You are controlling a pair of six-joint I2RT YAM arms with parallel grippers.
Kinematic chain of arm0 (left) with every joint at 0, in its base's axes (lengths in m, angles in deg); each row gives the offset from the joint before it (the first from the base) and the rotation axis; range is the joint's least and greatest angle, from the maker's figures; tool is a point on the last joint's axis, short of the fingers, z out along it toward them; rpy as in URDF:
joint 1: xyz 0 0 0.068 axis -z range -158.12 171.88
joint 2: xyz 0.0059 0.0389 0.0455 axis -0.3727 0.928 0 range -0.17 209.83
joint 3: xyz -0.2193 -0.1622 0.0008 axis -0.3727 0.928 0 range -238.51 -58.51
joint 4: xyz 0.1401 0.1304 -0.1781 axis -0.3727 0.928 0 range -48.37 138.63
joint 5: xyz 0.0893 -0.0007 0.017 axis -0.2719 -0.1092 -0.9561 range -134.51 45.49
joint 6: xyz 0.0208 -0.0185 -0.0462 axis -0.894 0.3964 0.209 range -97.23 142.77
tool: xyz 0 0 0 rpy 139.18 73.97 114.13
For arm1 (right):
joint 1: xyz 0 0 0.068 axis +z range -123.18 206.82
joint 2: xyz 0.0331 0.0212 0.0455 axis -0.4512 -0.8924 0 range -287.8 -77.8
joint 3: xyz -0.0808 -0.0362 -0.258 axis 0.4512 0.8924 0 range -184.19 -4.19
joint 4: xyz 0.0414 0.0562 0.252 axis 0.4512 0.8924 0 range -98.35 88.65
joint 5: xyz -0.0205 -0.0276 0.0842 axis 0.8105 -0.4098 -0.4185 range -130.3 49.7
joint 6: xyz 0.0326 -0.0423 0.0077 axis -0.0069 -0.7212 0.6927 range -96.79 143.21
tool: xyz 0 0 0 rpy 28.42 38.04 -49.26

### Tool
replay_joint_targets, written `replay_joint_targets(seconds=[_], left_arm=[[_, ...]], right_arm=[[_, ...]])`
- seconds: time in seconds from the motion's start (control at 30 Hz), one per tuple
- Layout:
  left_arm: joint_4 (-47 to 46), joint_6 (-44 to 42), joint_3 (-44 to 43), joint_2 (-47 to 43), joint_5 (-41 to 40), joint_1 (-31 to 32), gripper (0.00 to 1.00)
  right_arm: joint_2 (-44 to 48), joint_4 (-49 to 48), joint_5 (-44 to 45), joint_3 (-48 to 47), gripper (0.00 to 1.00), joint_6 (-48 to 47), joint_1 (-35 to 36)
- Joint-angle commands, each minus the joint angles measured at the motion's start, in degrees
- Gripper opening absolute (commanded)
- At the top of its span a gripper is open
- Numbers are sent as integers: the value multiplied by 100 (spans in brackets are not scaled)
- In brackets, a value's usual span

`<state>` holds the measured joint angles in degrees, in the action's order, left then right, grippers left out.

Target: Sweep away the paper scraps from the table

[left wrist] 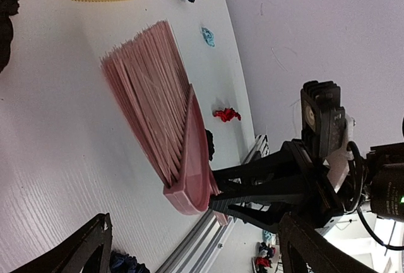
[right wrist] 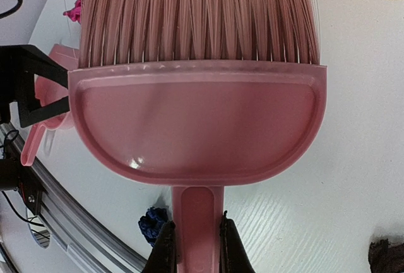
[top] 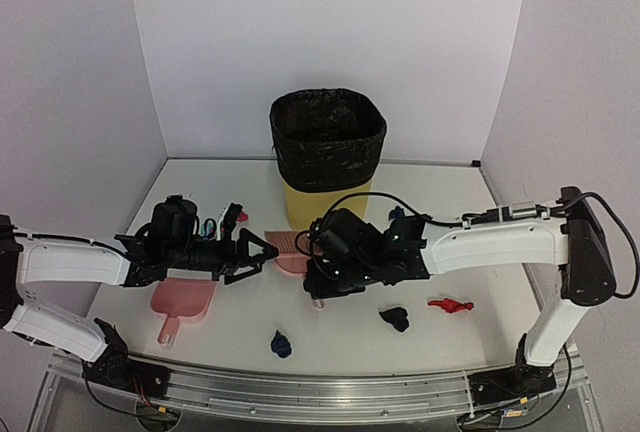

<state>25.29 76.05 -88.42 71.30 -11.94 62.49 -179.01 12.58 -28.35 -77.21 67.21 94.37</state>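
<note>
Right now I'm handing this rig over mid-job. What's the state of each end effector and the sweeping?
Left end effector: open, empty, pointing at the pink brush.
Right end effector: shut on the brush's handle, bristles off the table.
Dustpan: lies unheld on the left.
Paper scraps: scattered, three near the front, more by the bin.
Done: nothing visibly swept up.
Left: all the sweeping.

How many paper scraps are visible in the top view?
5: red scrap, black scrap, navy scrap in front; second navy scrap beside the bin; pink scrap beyond the left arm. Arms may hide others.
</note>
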Motion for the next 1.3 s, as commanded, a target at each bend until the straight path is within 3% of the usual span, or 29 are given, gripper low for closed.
replay_joint_targets(seconds=[0.0,0.33,0.43,0.77,0.87,1.07,1.27], left_arm=[[-544,395,10,59,-709,34,86],[-737,438,-188,469,-799,97,71],[-791,428,-178,516,-738,104,58],[-776,142,-341,520,-538,101,1],[-558,-236,-436,448,-478,105,0],[325,-1348,-870,207,-240,86,0],[572,-2086,-1234,193,1094,47,0]], right_arm=[[-62,-445,-198,-226,0,23,37],[-184,-616,-41,-391,0,56,79],[-243,-616,41,-460,0,99,74],[-522,-620,-118,-722,0,110,75],[-445,-617,-322,-680,19,-64,67],[199,-601,-808,-92,89,-685,-17],[1266,-590,-1596,863,92,-1076,-481]])
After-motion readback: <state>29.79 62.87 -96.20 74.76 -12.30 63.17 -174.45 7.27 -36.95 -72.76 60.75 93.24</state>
